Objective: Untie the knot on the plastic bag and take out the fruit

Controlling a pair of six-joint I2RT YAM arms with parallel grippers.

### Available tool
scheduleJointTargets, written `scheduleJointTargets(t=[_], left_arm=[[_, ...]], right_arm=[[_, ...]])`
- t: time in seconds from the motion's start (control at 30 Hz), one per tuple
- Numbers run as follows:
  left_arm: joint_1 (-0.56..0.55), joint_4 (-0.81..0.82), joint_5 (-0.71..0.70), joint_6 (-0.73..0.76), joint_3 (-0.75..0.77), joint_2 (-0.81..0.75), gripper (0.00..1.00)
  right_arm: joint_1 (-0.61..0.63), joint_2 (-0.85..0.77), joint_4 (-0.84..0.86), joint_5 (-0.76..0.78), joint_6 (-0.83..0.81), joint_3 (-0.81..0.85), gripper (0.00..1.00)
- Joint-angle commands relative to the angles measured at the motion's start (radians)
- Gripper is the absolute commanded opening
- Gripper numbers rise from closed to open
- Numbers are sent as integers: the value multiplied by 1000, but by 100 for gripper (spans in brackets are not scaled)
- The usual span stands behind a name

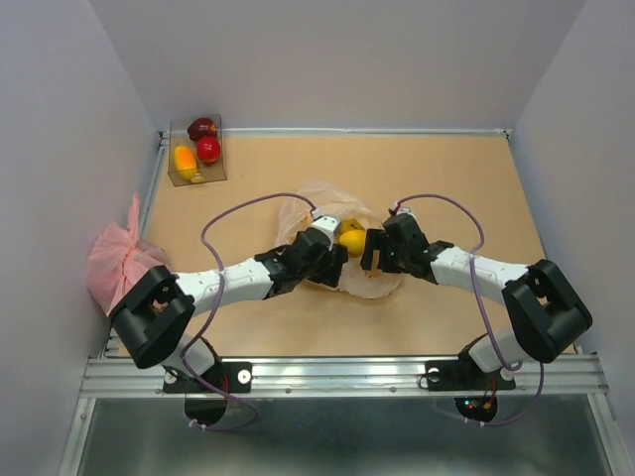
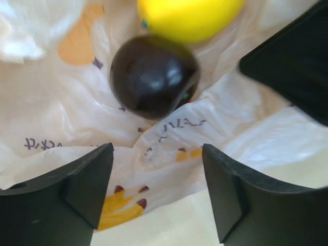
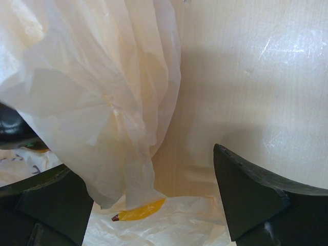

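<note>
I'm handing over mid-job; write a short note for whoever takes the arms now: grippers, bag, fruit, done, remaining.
Left gripper: open, over the mouth of the plastic bag.
Right gripper: open beside its film, holding nothing.
No knot visible on the bag; a yellow fruit and a dark round fruit lie inside.
Done: red fruit and an orange fruit in the clear box, far left corner.
Left: empty the bag.

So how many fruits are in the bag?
2: a yellow fruit in the plastic bag, and a dark round fruit beside it, nearer the left gripper. More may hide under folds.
</note>
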Motion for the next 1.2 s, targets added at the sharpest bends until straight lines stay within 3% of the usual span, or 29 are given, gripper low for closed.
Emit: scheduleJointTargets(t=[0.0, 0.1, 0.33, 0.63, 0.83, 0.97, 1.03, 1.1, 1.17], left_arm=[[-6, 62, 0, -40, 55, -130, 86], [-6, 58, -32, -63, 89, -145, 92], [-5, -28, -139, -179, 226, -21, 93], [-1, -126, -187, -267, 274, 123, 89], [-1, -123, -178, -239, 314, 217, 82], [-1, -117, -190, -222, 340, 234, 67], [-1, -120, -185, -222, 345, 224, 51], [-1, -123, -184, -222, 342, 189, 43], [-1, -132, -182, -219, 348, 137, 40]], right_arm=[[-1, -14, 10, 16, 8, -21, 92], [-1, -17, 11, 18, 11, -29, 92], [-1, -19, 11, 13, 14, -26, 92], [-1, -27, 11, 7, 19, -30, 92], [-1, -17, 16, 4, 19, -34, 91], [-1, -11, 21, 8, 20, -34, 92], [-1, -10, 22, 7, 22, -34, 91], [-1, -13, 21, 11, 20, -35, 91], [-1, -14, 21, 16, 22, -38, 91]])
